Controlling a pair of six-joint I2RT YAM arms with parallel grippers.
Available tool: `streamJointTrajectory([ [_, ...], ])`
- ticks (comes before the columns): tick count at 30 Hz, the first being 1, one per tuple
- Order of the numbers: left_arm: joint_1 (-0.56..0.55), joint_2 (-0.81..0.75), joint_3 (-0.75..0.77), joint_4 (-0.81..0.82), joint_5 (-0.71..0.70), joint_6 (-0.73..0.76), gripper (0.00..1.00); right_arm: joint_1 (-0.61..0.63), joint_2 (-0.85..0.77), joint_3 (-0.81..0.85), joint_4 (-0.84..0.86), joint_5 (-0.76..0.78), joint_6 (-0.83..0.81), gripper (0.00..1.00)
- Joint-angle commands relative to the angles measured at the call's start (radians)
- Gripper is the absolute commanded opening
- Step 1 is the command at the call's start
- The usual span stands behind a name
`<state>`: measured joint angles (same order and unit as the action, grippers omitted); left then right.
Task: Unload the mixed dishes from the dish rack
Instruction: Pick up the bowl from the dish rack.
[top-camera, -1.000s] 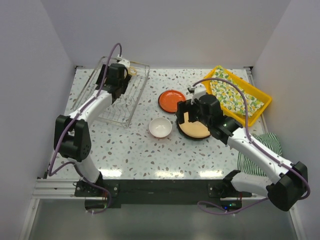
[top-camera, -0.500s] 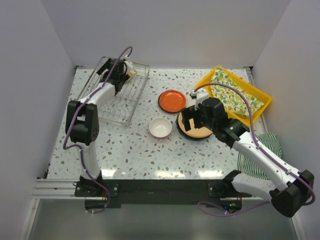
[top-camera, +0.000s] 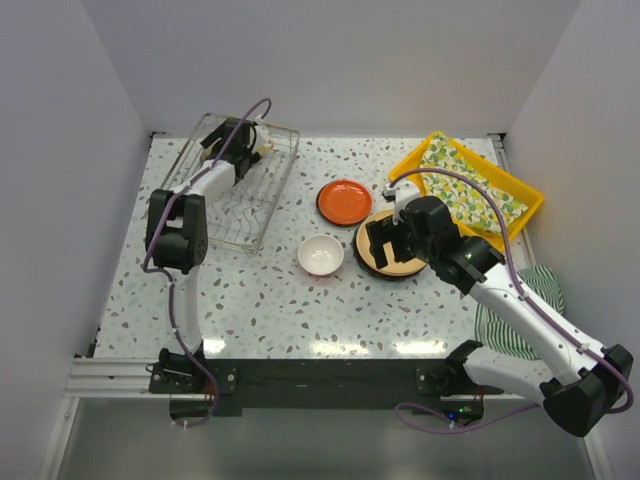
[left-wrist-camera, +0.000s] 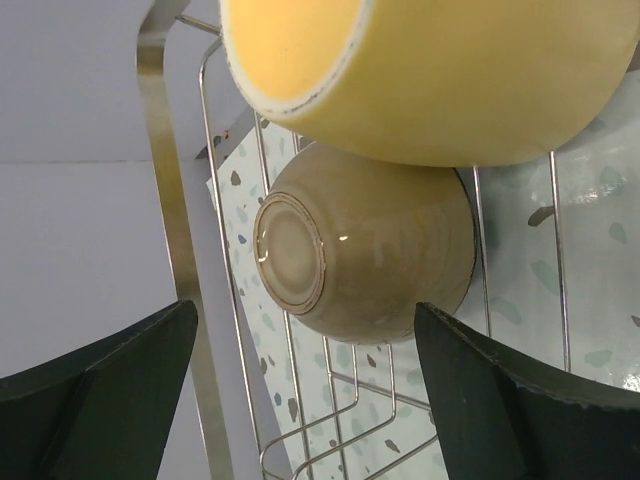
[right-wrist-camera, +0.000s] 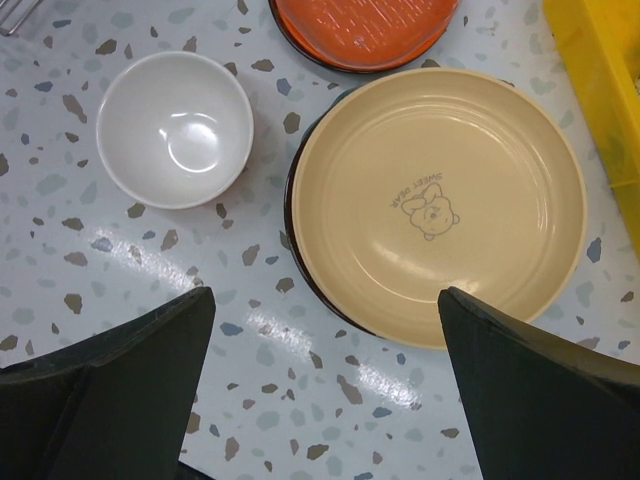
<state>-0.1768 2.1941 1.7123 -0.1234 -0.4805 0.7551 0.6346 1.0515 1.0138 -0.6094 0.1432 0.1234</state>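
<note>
Left gripper (left-wrist-camera: 303, 308) gapes to take the tan ceramic cup (left-wrist-camera: 370, 250) from the silvery wire rack (left-wrist-camera: 165, 150). Right gripper (right-wrist-camera: 325, 295), jaws parted, hangs above the cream-faced plate (right-wrist-camera: 440, 200).

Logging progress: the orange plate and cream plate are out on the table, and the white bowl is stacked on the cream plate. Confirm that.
Not quite. The white bowl stands on the table beside the cream plate, a gap between them, not stacked on it; the right wrist view shows this. The orange plate and cream plate are out on the table.
</note>
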Motion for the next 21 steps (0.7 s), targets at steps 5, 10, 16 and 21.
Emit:
streamJointTrajectory([
  [5,0.017,0.044,0.026,-0.007,0.031,0.072,0.95,0.002,-0.005,0.054,-0.042,0.007,0.019,0.98],
  [10,0.016,0.059,0.009,0.018,0.051,0.118,0.96,0.002,-0.010,0.042,-0.058,-0.005,0.031,0.98],
  [16,0.017,0.081,-0.017,0.040,0.054,0.133,0.96,0.000,0.005,0.045,-0.062,-0.013,0.035,0.98],
  [21,0.016,0.090,-0.042,0.079,0.056,0.147,0.96,0.000,0.021,0.042,-0.061,-0.025,0.035,0.98],
])
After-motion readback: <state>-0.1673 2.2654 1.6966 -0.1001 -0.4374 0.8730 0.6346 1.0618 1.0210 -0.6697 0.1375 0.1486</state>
